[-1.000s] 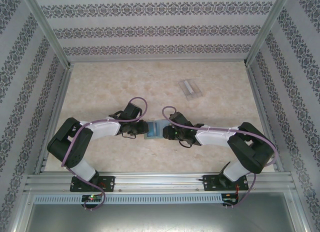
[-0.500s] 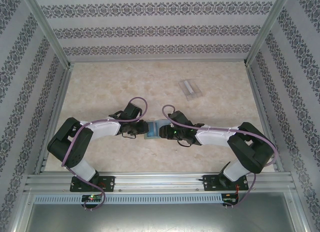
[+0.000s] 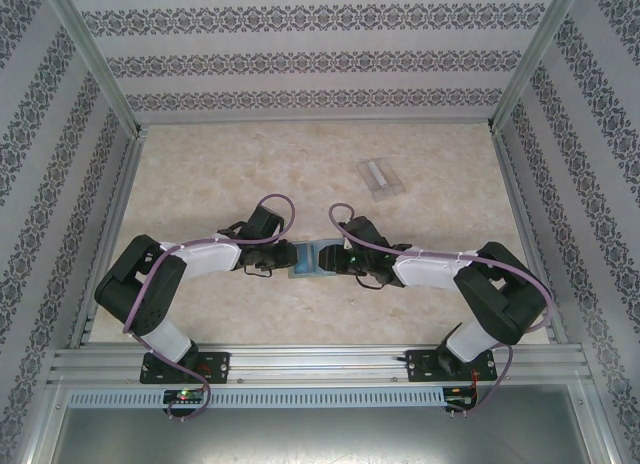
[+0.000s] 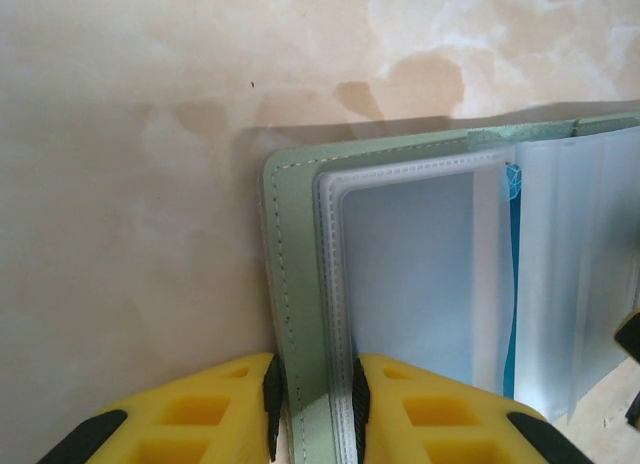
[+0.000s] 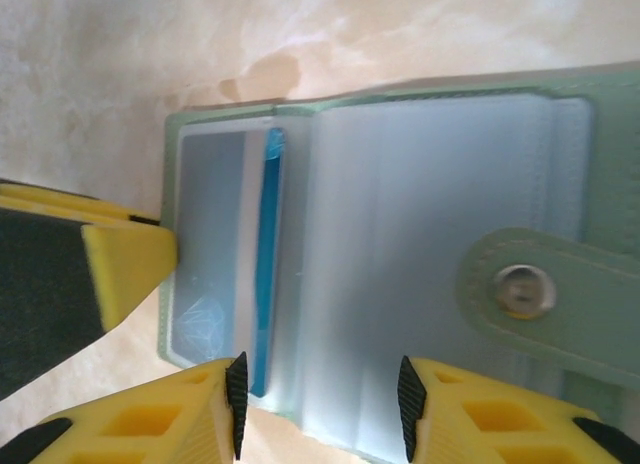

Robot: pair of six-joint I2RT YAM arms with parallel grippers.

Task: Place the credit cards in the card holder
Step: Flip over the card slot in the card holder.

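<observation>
The grey-green card holder (image 3: 306, 260) lies open on the table between both arms, its clear sleeves (image 5: 400, 224) facing up and its snap tab (image 5: 545, 299) at the right. My left gripper (image 4: 312, 409) is part open astride the card holder's stitched green cover edge (image 4: 296, 284) together with a sleeve edge. A credit card with a bright blue edge (image 5: 267, 254) sits tucked in a sleeve; it also shows as a blue strip (image 4: 513, 284). My right gripper (image 5: 320, 409) hovers over the sleeves, jaws apart and gripping nothing. The left gripper's yellow finger (image 5: 130, 264) touches the holder's left edge.
A clear plastic box (image 3: 380, 178) rests on the marble tabletop (image 3: 220, 174) at the back right. Patterned walls and metal posts enclose the table on three sides. An aluminium rail (image 3: 320, 362) runs along the near edge by the arm bases.
My right gripper has slid a little left over the card holder and its jaws have spread wider. The left gripper and the holder have stayed put.
</observation>
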